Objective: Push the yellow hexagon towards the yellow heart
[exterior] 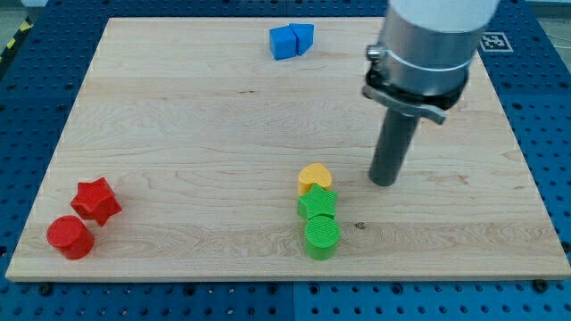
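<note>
Approach looks like the step in hand, though no yellow hexagon shows anywhere on the board (pixel 178 134); it may sit behind my arm, up around 1 o'clock of the board's middle, but I cannot tell. The yellow heart (pixel 314 177) lies at about 6 o'clock of the board's middle, touching a green star (pixel 317 204) at its 6 o'clock, with a green cylinder (pixel 322 237) touching that in turn. My tip (pixel 384 183) stands near the heart at its 3 o'clock, apart from it. It is a bare rod, so there is nothing to open, close or grip. Next I would judge the tip must get to the hexagon's far side from the heart, then push toward it. Two blue blocks (pixel 292 40) sit at 12 o'clock, and a red star (pixel 96 200) and red cylinder (pixel 70 237) at 8 o'clock. No containers are in view.
</note>
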